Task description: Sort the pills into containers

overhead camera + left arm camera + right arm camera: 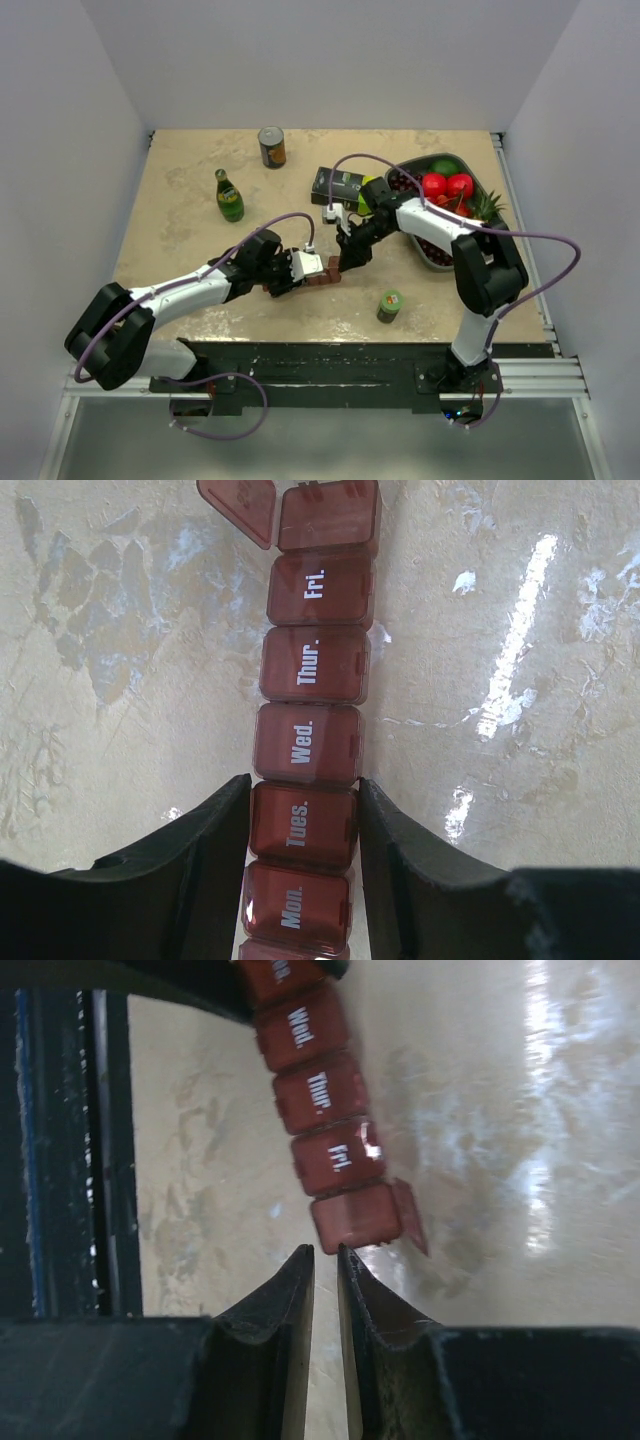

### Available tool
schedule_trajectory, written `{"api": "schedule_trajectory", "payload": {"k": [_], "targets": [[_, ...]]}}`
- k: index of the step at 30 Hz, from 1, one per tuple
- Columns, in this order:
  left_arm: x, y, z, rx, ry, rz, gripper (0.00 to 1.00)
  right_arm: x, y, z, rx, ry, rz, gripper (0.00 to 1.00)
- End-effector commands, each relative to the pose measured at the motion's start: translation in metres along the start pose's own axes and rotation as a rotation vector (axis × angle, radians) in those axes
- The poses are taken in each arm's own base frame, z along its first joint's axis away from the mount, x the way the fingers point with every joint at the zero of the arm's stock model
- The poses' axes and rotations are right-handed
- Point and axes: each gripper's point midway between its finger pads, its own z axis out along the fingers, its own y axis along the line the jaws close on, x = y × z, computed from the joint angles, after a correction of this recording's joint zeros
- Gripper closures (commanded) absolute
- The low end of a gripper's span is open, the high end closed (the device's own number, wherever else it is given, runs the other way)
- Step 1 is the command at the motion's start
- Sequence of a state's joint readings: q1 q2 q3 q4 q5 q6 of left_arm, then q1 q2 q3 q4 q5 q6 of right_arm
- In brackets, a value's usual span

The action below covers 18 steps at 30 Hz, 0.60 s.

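The containers are a maroon strip of day-labelled compartments [324,277] lying on the beige table near its front. My left gripper [300,268] is shut on the strip; in the left wrist view its jaws [305,825] press both sides of the "Tues." compartment of the strip [312,665]. The end compartment's lid [238,508] stands open. My right gripper [348,258] is nearly closed and empty. In the right wrist view its tips [325,1252] sit just beside the end compartment of the strip [355,1218], whose lid [410,1215] is flipped out. No loose pills show.
A green glass bottle [229,196] and a can [271,146] stand at the back left. A black-and-lime box [338,186] and a dark tray [432,259] of fruit lie behind the right arm. A small green-capped jar [389,304] stands near the front edge.
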<state>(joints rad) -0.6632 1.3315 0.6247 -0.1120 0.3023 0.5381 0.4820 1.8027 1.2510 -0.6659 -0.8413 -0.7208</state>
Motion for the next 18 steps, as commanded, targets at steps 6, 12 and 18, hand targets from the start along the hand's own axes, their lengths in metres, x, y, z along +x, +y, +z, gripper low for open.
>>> {"api": "schedule_trajectory", "payload": {"k": [6,12,18], "targets": [[-0.03,0.01,-0.003,-0.018,-0.098,0.03,1.0,-0.014,-0.002,0.009,-0.029,-0.012,-0.005,0.81],[-0.033,0.009,-0.004,-0.009,-0.114,0.035,1.0,-0.017,-0.026,0.018,0.043,-0.011,0.053,0.79],[-0.035,0.009,-0.005,-0.011,-0.125,0.039,1.0,-0.008,-0.057,0.023,0.19,0.009,0.118,0.76]]}}
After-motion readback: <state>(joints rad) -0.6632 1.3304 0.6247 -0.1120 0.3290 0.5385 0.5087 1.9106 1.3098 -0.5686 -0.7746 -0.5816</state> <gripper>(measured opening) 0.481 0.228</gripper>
